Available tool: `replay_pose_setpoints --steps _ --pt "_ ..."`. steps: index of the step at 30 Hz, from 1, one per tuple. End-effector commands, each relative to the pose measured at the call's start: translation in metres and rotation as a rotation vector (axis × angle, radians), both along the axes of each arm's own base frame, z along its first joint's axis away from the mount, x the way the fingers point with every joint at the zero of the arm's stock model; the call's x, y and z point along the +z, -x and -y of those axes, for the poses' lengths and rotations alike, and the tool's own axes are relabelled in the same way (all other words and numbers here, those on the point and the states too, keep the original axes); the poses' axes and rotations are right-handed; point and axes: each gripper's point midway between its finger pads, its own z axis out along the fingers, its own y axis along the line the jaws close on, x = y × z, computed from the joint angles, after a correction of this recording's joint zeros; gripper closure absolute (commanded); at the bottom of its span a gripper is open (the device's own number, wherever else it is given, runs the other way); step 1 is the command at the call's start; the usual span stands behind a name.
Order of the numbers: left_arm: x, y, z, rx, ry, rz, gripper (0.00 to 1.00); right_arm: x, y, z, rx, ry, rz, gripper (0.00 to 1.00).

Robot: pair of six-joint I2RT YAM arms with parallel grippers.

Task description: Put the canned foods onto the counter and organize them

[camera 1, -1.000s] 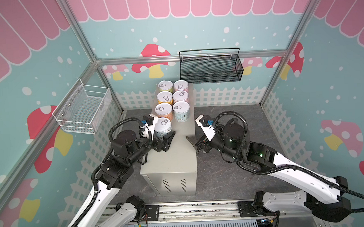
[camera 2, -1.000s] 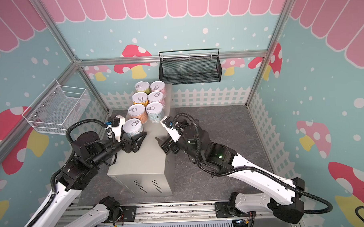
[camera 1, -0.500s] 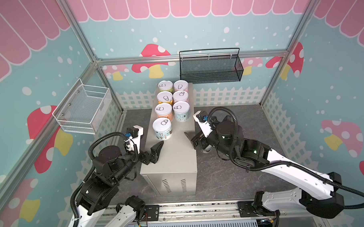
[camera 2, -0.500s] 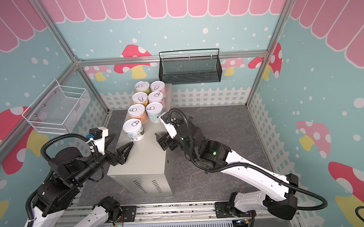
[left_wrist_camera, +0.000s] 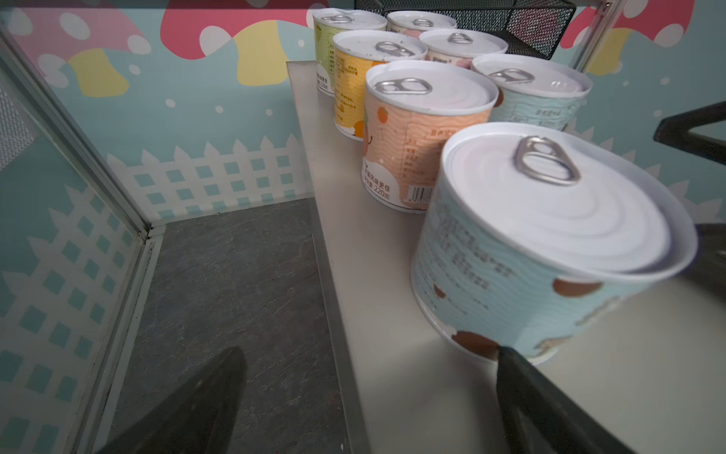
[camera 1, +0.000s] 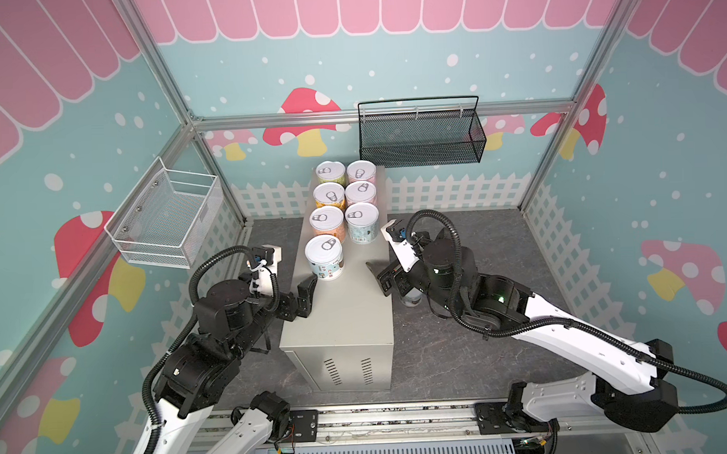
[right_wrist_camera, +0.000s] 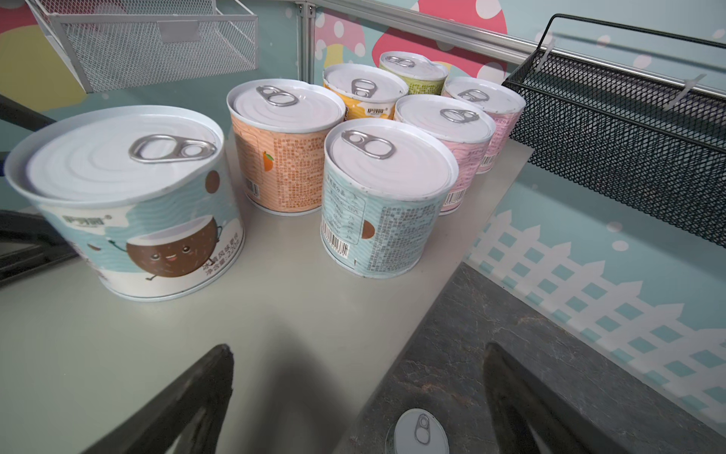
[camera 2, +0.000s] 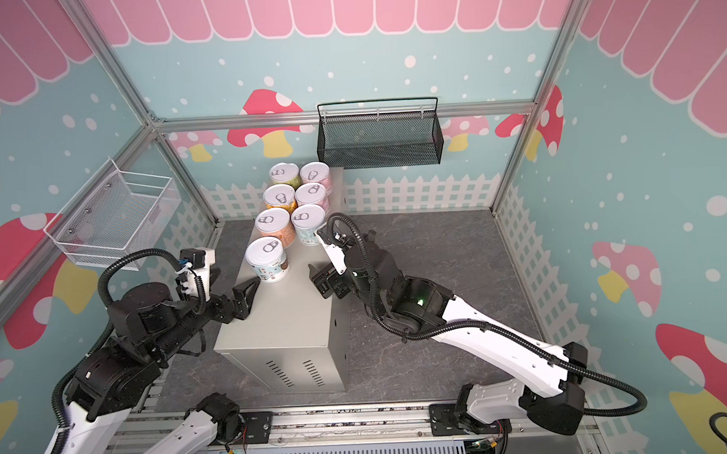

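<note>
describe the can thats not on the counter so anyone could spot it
Find the big beige counter. Beside its right long edge, beneath the right gripper, stands one can. Only it sits on the dark floor; the other seven cans are on top.

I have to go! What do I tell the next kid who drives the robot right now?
Left gripper: open, empty, beside the front light blue can.
Right gripper: open, empty, at the right edge of the counter.
Done: seven upright on the counter: six cans paired at the back, the light blue one in front.
Left: the last can stands on the floor by the counter, below the right gripper; it probably belongs beside the front can.
</note>
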Motion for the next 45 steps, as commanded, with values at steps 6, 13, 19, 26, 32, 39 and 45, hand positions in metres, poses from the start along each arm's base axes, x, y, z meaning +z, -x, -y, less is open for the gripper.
replay_pose_setpoints --steps 6,13,19,26,32,39,45 --pt "0.014 -0.009 -0.012 0.079 0.012 0.022 0.00 0.005 -0.005 -0.006 -0.005 -0.023 -0.010 0.01" --pt "0.014 -0.008 -0.018 0.106 0.005 0.027 0.00 0.001 -0.006 -0.016 0.016 -0.027 -0.024 0.00" --pt "0.015 -0.008 -0.035 0.198 -0.023 0.035 0.00 0.004 -0.006 -0.012 0.006 -0.031 -0.020 0.00" --pt "0.041 0.005 -0.035 0.154 -0.037 0.100 0.00 0.005 -0.007 -0.001 -0.034 -0.031 -0.014 0.01" --pt "0.071 0.031 -0.008 -0.062 -0.020 0.141 0.00 0.002 -0.019 0.035 -0.209 -0.024 -0.031 0.01" --pt "0.083 0.071 0.054 -0.469 0.042 0.086 0.00 -0.006 -0.026 0.096 -0.410 -0.051 -0.056 0.01" --pt "0.085 0.088 0.091 -0.690 0.115 0.000 0.00 -0.030 -0.028 0.136 -0.464 -0.075 -0.116 0.01"
